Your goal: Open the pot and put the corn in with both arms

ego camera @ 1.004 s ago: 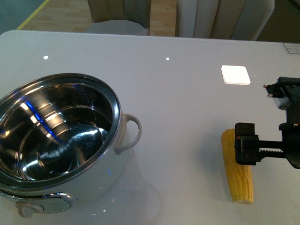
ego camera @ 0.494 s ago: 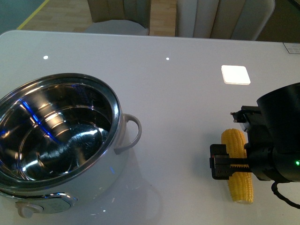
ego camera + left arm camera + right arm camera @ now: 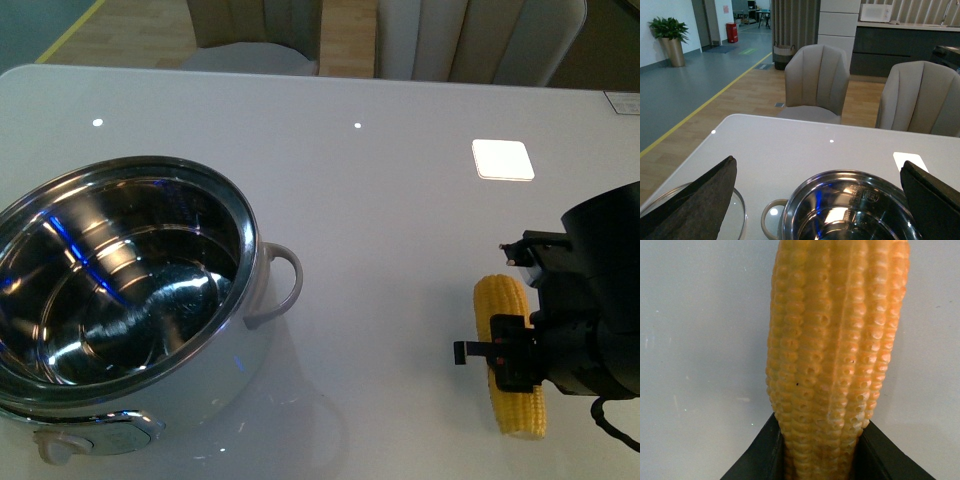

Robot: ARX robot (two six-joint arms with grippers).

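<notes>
- Corn, between the right tool's fingers: yellow kernels, bumpy and dimpled, with a faint waxy sheen.
- Those fingers: smooth, matt black.
- Worktop under that tool: smooth, glossy pale grey, mirroring the lamps.
- Pot below the left tool: polished, mirror-bright steel inside; glossy white wall; smooth cream handle.
- Left tool's pads: dark, matt, finely grained.
- Lid beside one pad: clear glass, metal rim.

Overhead light glares in a square patch and pinpoints on the glossy table; blue streaks mirror inside the pot. Between the right jaws, the corn is sharp, evenly lit.
</notes>
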